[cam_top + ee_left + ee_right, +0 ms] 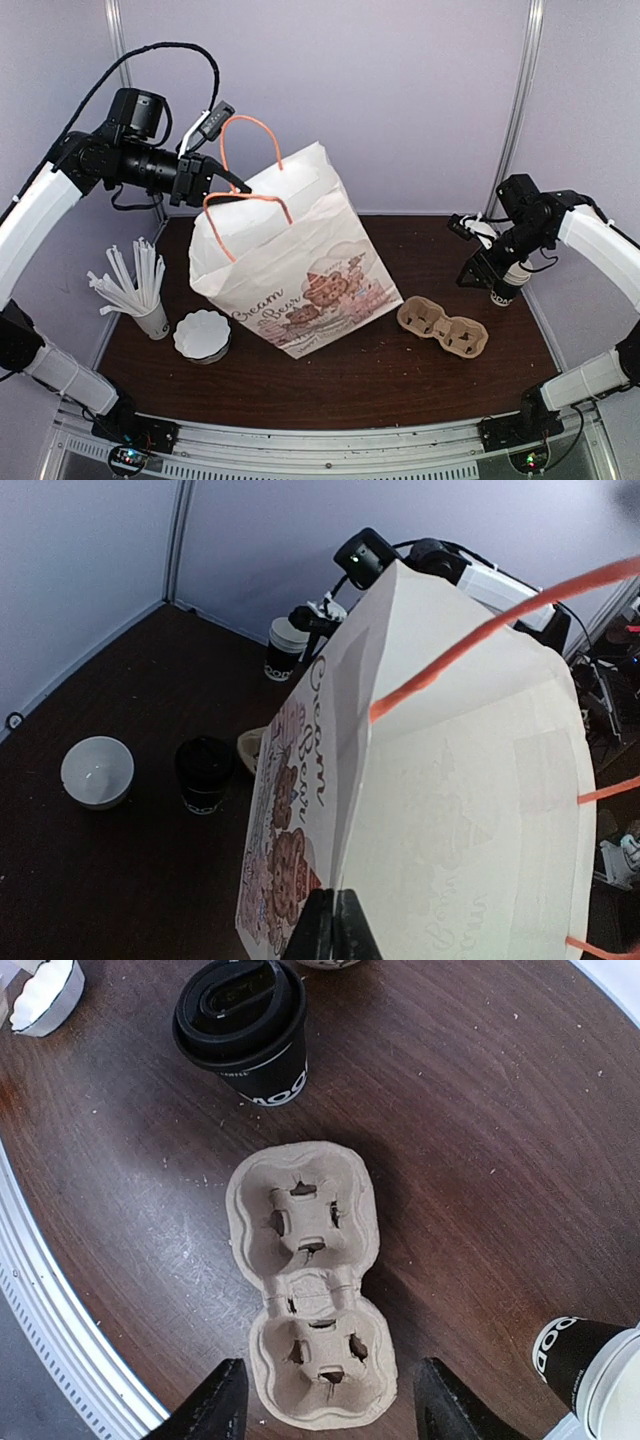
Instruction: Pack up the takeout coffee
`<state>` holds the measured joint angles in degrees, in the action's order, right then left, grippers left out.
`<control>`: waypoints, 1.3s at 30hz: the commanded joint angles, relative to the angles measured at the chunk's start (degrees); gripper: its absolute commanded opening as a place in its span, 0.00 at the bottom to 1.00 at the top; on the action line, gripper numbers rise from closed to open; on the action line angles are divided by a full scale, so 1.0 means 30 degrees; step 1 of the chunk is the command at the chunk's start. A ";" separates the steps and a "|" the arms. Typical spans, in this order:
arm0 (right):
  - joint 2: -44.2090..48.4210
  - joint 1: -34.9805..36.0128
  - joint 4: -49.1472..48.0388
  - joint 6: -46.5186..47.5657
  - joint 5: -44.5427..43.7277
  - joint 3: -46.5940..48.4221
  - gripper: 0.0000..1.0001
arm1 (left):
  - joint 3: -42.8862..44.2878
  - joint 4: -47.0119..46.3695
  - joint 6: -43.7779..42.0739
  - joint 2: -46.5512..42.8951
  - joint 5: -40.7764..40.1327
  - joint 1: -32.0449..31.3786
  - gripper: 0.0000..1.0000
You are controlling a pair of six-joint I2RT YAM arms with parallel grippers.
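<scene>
Left gripper (225,183), arm raised high, nips rim of orange-handled white paper bag (300,270) (bag screens what stands behind).
Left wrist: jaws pinched on bag edge; small black lidded paper cup (203,773) upright on dark table (120,880) beside bag.
Right wrist: right gripper (330,1405) part open, pointing down over brown pulp carrier (305,1280); cup just beyond. Likely light, walls soft, lid slick: grasp mid-body, gently.
</scene>
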<state>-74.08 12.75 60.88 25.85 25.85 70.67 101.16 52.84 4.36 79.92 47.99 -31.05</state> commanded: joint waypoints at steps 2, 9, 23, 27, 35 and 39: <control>0.0522 -0.0150 0.0724 0.1109 -0.0095 -0.0669 0.60 | -0.0449 0.1135 -0.1266 0.0079 0.1169 -0.1679 0.00; 0.0269 0.0022 0.1274 0.2225 0.0915 -0.1701 0.56 | -0.1176 0.2540 -0.2513 0.1317 0.0723 -0.3089 0.00; -0.1640 0.2066 -0.0413 0.3034 -0.1581 -0.3527 0.45 | -0.1266 0.2528 -0.2519 0.4193 0.0064 -0.3527 0.00; -0.2404 0.2416 -0.0897 0.2875 -0.2084 -0.3306 0.44 | -0.0863 0.2626 -0.2532 0.4960 -0.0263 -0.3521 0.00; -0.3826 0.3324 -0.1493 0.2797 -0.2604 -0.3033 0.41 | -0.0303 0.2885 -0.2567 0.5860 -0.1894 -0.3535 0.20; -0.4543 0.3532 -0.1874 0.2333 -0.3051 -0.2753 0.41 | -0.0262 0.2864 -0.2700 0.5797 -0.2387 -0.3516 0.37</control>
<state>-86.21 22.63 57.28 34.13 19.35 60.60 98.30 61.58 -2.79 97.62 43.07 -41.36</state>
